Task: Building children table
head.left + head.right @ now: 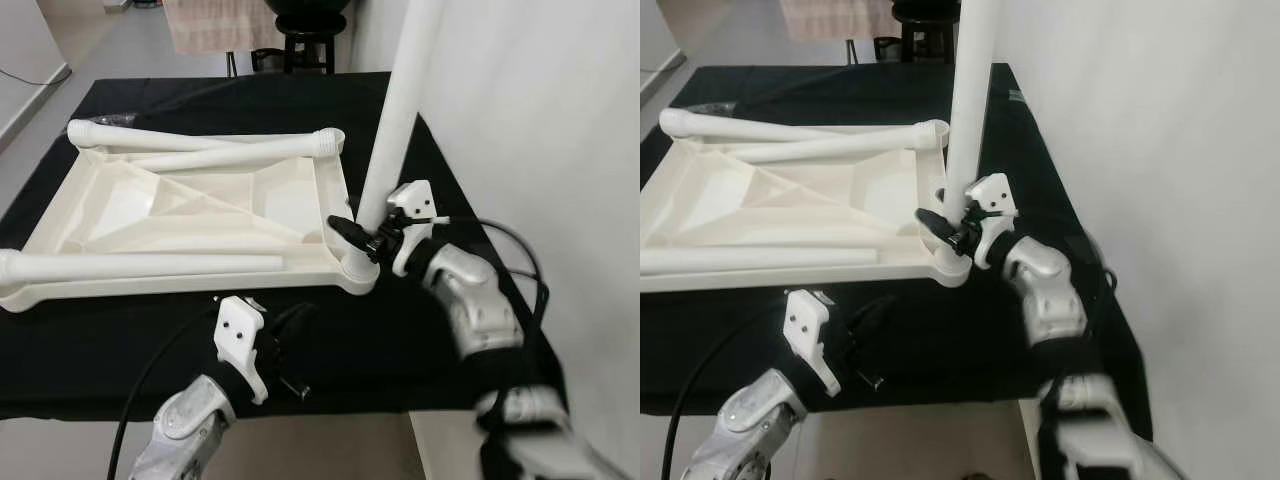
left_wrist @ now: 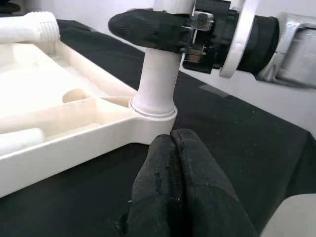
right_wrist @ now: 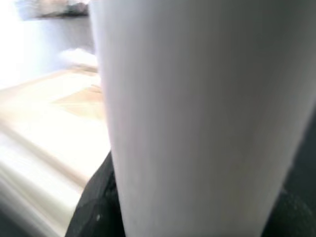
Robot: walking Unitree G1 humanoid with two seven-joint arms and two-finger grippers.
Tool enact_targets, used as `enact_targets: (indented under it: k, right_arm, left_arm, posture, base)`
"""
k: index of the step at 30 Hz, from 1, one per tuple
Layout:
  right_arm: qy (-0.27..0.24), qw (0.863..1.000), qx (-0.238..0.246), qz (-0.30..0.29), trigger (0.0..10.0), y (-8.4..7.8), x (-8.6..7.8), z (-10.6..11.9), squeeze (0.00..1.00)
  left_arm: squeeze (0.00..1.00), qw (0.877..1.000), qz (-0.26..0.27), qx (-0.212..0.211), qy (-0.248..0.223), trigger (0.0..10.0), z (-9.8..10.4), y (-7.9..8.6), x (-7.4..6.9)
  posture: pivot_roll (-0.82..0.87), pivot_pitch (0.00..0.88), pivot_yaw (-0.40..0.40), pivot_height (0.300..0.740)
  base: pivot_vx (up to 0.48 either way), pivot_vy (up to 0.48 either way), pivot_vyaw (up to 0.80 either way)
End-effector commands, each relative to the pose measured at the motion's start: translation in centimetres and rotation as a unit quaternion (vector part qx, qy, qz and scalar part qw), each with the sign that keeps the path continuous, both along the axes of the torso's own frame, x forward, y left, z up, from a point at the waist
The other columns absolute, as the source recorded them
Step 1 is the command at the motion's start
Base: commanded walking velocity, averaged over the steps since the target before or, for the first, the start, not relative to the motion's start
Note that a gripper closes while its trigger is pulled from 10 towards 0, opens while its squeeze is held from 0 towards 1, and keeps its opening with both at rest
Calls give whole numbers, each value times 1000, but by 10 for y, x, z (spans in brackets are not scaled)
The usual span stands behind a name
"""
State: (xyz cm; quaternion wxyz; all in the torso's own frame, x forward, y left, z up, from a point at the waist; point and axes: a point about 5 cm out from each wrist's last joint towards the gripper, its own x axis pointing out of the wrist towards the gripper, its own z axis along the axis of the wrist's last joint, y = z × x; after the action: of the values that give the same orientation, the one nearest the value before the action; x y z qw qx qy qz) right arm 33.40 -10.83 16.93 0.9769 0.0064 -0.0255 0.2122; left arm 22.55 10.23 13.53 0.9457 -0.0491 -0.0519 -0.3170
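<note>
One leg (image 1: 395, 120) upright in tabletop (image 1: 120, 285) corner socket | right claw (image 1: 352, 232) grips it

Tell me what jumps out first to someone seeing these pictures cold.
A tall white table leg stands upright in the near right corner socket of the upside-down white tabletop, gripped low down by the right end effector. Three more legs lie loose across the tabletop, which rests on a black cloth. The left end effector, fingers together, hovers just in front of that corner.

Upright leg (image 1: 398, 120) in the tabletop's (image 1: 130, 195) near right corner; loose legs (image 1: 150, 263) on it.
</note>
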Motion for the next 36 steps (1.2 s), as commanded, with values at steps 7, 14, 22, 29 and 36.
enact_targets:
  k: [7,14,22,29,36]
  right_arm:
    - [63,998,-23,0,0,17,-5,-23,0]
    - [53,997,-24,51,10000,15,6,-10,1000]
    - [-21,966,-51,251,10000,25,4,27,0]
    - [-5,916,-71,395,10000,14,15,33,0]
    - [14,917,-65,392,0,5,26,31,0]
  left_arm:
    - [0,1000,-2,1,4,10000,0,1,-1]
    - [0,1000,0,0,1,10000,2,-1,0]
    - [0,1000,-1,-2,2,10000,1,-2,1]
    - [0,1000,0,-3,3,10000,-1,-2,1]
    - [0,1000,0,-4,5,10000,-3,-2,1]
  posture:
    - [70,126,-29,740]
    - [61,123,-30,740]
    - [65,117,-35,740]
    - [73,111,-35,740]
    - [77,112,-39,740]
  base:
    - [0,0,0]
    - [0,0,0]
    - [0,0,0]
    - [0,0,0]
    - [0,0,0]
